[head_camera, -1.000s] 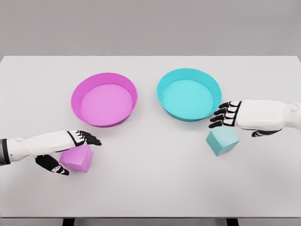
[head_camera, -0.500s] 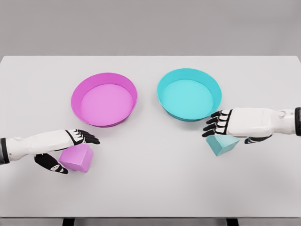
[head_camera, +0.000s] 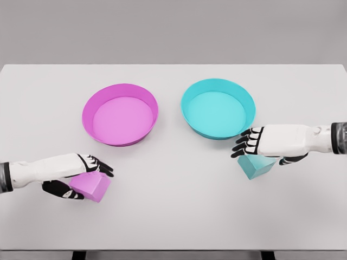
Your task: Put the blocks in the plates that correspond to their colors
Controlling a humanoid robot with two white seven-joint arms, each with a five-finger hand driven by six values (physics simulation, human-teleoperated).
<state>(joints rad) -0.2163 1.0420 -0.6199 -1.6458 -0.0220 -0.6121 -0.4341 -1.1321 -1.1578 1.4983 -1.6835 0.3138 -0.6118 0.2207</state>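
A pink block [head_camera: 92, 188] lies on the white table [head_camera: 173, 206] at the front left, slightly tilted. My left hand [head_camera: 81, 176] is closed around it: the fingers [head_camera: 100, 165] lie over its top and the thumb presses its left side. A cyan block [head_camera: 255, 167] sits at the right, partly covered by my right hand [head_camera: 260, 149], which is low over it with fingers spread and thumb at the block's right side. The pink plate [head_camera: 120, 114] and the cyan plate [head_camera: 218, 108] stand side by side behind the blocks, both holding nothing.
The table's front edge [head_camera: 173, 249] runs well below the pink block. Bare tabletop lies between each block and its matching plate.
My left hand dropped onto the pink block and closed on it, and the block shifted slightly toward the front. My right hand moved left and down over the cyan block.
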